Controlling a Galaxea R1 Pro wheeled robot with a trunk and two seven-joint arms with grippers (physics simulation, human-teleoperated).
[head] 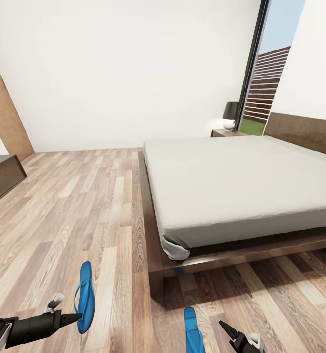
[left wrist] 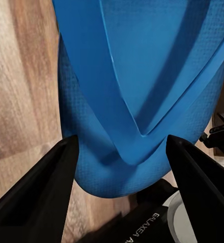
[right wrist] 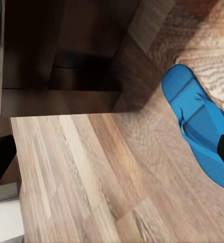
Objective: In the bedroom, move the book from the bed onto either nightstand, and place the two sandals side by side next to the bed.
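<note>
Blue sandal point(head: 85, 296) between spread left jaws point(head: 77, 316), unclear whether gripped. Second sandal point(head: 193, 331) on floor point(head: 84, 206) beside spread right jaws point(head: 227, 327).

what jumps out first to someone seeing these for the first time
The two bright-blue flip-flop sandals: one at the left hand, tilted up off the wood-plank floor, the other lying flat near the right hand. Behind them sprawls the large low bed with plain light-grey mattress.
</note>
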